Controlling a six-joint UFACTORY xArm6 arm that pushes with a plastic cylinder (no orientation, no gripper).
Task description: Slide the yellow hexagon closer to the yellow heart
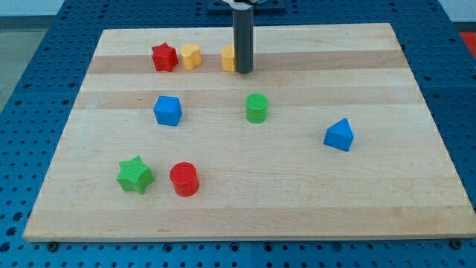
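Note:
The yellow hexagon (227, 58) sits near the view's top, partly hidden behind my rod. My tip (244, 71) rests on the board right against the hexagon's right side. The yellow heart (191, 56) lies a short way to the hexagon's left, with a small gap between them. A red star (164, 57) sits just left of the heart, close to it.
A blue cube (168, 111) and a green cylinder (256, 108) lie in the middle. A blue triangular block (340, 135) is at the right. A green star (135, 175) and a red cylinder (184, 179) are at the lower left. The wooden board (387, 201) lies on a blue table.

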